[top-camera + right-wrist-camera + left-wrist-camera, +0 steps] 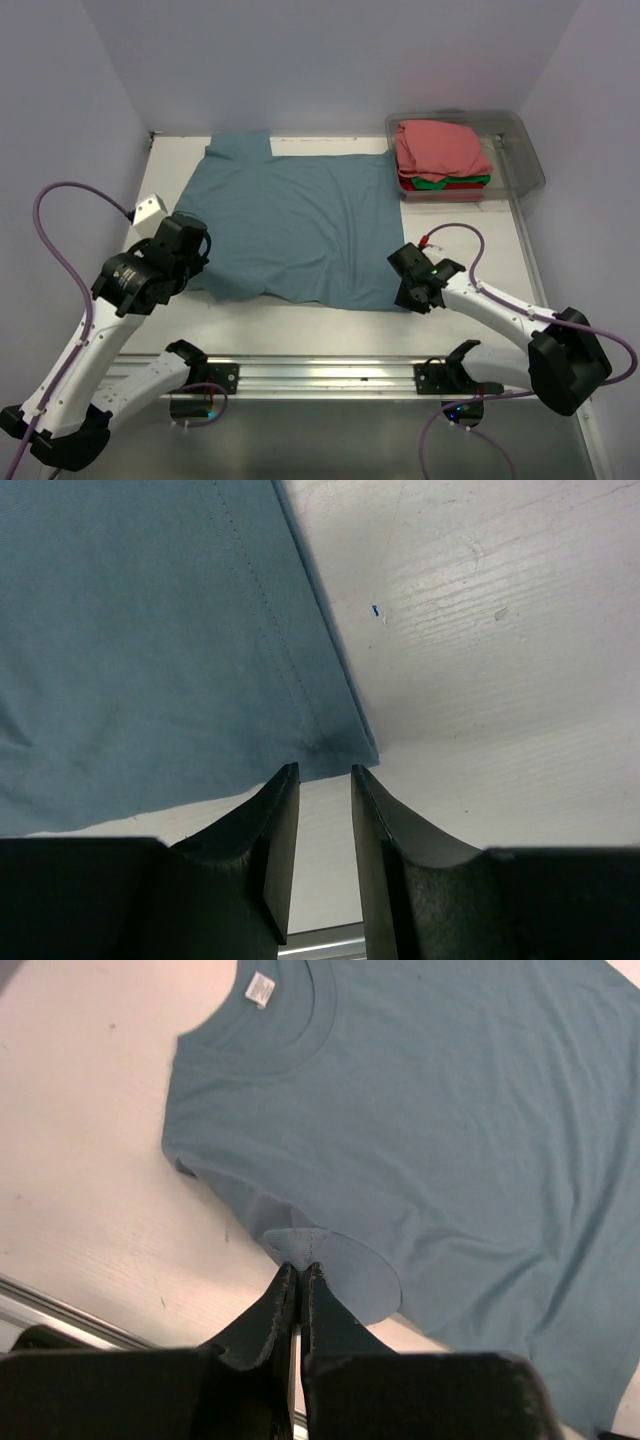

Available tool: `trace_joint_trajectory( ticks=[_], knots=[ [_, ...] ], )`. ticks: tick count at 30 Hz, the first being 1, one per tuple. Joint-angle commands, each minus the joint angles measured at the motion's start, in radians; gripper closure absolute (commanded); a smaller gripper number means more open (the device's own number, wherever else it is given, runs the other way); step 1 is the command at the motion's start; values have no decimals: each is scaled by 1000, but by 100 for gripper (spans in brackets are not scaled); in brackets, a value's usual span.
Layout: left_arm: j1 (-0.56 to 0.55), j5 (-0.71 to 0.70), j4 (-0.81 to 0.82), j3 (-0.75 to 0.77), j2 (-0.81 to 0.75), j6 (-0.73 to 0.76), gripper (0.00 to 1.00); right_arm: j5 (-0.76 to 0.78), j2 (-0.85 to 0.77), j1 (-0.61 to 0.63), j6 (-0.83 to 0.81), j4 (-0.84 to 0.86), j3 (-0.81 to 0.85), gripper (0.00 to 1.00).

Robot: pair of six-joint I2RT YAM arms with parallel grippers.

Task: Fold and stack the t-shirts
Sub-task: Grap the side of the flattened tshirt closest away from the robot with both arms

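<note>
From above, my left pincer's (300, 1268) tips are hidden under its own wrist block. The wrist view shows them pressed together on the edge of the slate-blue t-shirt's (290, 225) near sleeve (335, 1265), with a small flap of cloth raised at the tips. The right wrist view cuts off most of the shirt and shows only the hem corner (355, 742) and bare table (480, 630). My right pincer (325, 775) is spread and holding nothing. Tabletop shows between its fingers, and the hem corner lies just ahead of the tips. Left arm reaches in from the left side of the shirt, wrist angled down. Right arm lies low across the near right, wrist pointing at the shirt's near right corner. The shirt is spread flat mid-table, and its neck label (260, 987) is visible inside the collar. The clear bin (522, 150) at the far right corner holds a folded stack with the salmon-pink tee (440, 148) on top. The green tee (432, 183) and red tee (472, 187) show only as thin edges beneath it.
</note>
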Motion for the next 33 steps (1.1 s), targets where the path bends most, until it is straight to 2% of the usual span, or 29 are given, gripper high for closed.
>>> trace_joint_trajectory(
  ticks=[1,5,18,25,27,28,29,30,33],
  knots=[
    [6,-136,-17,76,9,64,100,-11,-21,-5,-11,16,-13,68],
    [8,-248,-59,138,-34,64,100,-22,-19,-5,-13,21,-17,68],
    [8,-201,-59,133,-45,56,100,-70,51,-5,-22,83,-43,66],
    [8,-181,-51,89,-54,35,100,-160,96,-5,-23,162,-69,66],
    [8,-182,-48,89,-58,35,100,-175,99,-5,-22,165,-77,72],
    [8,-181,-46,89,-60,35,100,-174,94,-5,-23,159,-79,79],
    [8,-184,-46,86,-63,35,100,-168,88,-5,-25,153,-79,93],
    [8,-185,-43,83,-64,36,100,-163,82,-5,-30,146,-79,100],
    [8,-201,-31,66,-74,44,100,-143,42,-5,-36,104,-62,100]
  ],
)
